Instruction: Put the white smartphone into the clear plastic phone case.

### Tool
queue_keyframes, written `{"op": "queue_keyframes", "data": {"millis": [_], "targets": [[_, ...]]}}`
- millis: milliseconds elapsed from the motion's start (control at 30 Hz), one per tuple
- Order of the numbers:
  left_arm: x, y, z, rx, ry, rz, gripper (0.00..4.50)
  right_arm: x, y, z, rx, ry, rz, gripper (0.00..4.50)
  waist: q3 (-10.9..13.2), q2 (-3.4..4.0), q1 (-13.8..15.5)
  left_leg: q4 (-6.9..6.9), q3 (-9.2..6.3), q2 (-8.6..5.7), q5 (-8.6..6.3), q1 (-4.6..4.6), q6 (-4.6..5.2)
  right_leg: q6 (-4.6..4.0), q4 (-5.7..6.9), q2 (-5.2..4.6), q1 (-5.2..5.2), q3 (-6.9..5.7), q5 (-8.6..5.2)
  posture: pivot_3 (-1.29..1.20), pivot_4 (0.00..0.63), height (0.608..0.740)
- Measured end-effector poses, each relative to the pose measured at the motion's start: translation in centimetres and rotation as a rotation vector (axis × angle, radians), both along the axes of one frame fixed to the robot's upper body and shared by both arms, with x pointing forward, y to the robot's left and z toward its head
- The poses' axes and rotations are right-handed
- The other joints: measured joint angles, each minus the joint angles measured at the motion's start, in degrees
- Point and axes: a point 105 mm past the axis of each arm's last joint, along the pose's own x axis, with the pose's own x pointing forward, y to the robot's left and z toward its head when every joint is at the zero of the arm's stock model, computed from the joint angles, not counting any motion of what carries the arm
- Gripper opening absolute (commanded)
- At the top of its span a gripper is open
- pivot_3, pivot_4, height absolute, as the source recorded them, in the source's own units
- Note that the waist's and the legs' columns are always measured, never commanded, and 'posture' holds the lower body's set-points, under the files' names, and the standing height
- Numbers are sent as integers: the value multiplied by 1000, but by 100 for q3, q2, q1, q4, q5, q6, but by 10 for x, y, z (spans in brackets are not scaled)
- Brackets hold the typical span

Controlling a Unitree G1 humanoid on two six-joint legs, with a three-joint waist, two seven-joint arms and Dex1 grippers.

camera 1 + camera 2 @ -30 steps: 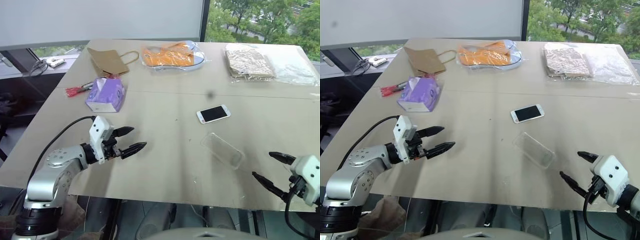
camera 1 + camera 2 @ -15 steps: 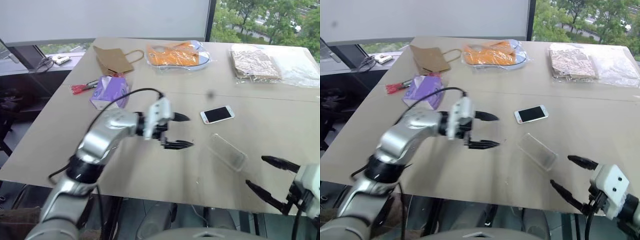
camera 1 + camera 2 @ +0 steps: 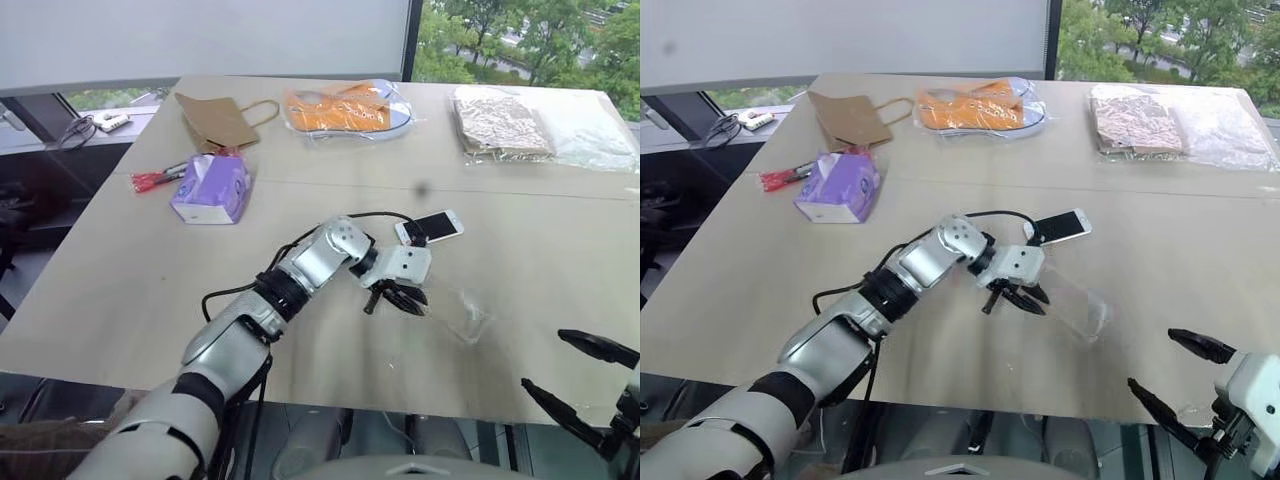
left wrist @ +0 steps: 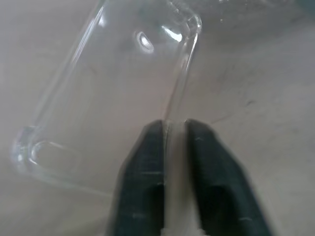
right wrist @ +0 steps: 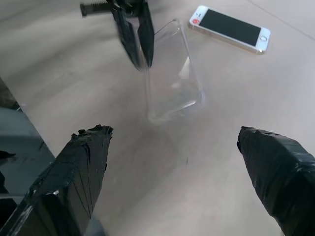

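The white smartphone (image 3: 430, 227) lies screen up on the tan table, right of centre. Just nearer than it lies the clear plastic phone case (image 3: 1072, 306), also clear in the left wrist view (image 4: 113, 93) and the right wrist view (image 5: 170, 73). My left gripper (image 3: 400, 300) points down at the case's left long side and is shut on its thin rim, the two fingers (image 4: 147, 162) pinching the edge. My right gripper (image 3: 542, 358) hangs open off the table's front edge at the right, apart from the case, with nothing between its fingers.
A purple tissue pack (image 3: 212, 188) and a red item (image 3: 155, 180) sit at the left. A brown paper bag (image 3: 215, 120), an orange packet (image 3: 345, 108) and clear bags with contents (image 3: 500, 125) line the far side. The table's front edge (image 3: 400, 400) runs close below the case.
My left arm has swung right across the table from the front left to the case, turned its gripper downward and shut on the case's rim. My right gripper has drawn back a little, still open.
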Motion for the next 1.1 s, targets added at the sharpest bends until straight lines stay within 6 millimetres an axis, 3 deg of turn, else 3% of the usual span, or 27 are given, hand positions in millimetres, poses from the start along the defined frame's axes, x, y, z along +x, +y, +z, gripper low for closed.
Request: {"op": "queue_keyframes", "data": {"millis": [167, 233, 400, 533, 667, 800, 967, 1100], "targets": [[2, -1, -2, -18, -15, -9, 8, 1, 0, 0, -4, -8, -4, 4500, -6, 0, 1, 3, -8, 0, 0, 17, 1, 6, -2, 0, 24, -9, 3, 0, 150, 740], [3, 9, -2, -35, -4, 23, 8, 2, 4, -1, 2, -14, 10, 4500, -6, 2, -51, 2, -7, 1, 0, 19, 0, 7, 4, 1, 22, -6, 4, 0, 150, 740], [8, 71, 4, -13, 28, 191, 8, 11, 15, -1, 16, -39, 50, 4500, -8, 8, -258, -1, -7, 9, 1, 28, -2, 6, 11, 8, 21, 1, 4, 0, 150, 740], [-14, 131, 6, 7, 92, 351, 8, 29, 31, 5, 34, -97, 125, 4500, -10, 15, -253, 2, -11, 4, 1, 27, -1, 5, 3, 4, 21, 0, 5, 0, 150, 740], [-24, 153, 7, 5, 110, 456, 8, 44, 43, 4, 47, -112, 187, 4500, -10, 15, -50, 2, -22, 2, 1, 26, -2, 5, 2, 2, 23, -13, 5, 0, 150, 740], [-14, 153, 12, -45, 58, 527, 8, 56, 44, 0, 49, -97, 201, 4500, -9, 14, 63, 3, -30, -1, 1, 19, -2, 4, 1, -1, 24, -23, 5, 0, 150, 740], [6, 125, 16, -114, -3, 466, 8, 77, 44, -3, 36, -65, 188, 4500, -8, 12, 43, 9, -24, -4, 2, 8, -2, 4, 2, -5, 22, -24, 6, 0, 150, 740], [13, 113, 14, -80, -21, 374, 8, 101, 37, -5, 22, -20, 141, 4500, -7, 9, -51, 13, -22, -3, 2, 4, -3, 4, 0, -6, 20, -25, 6, 0, 150, 740]]}}
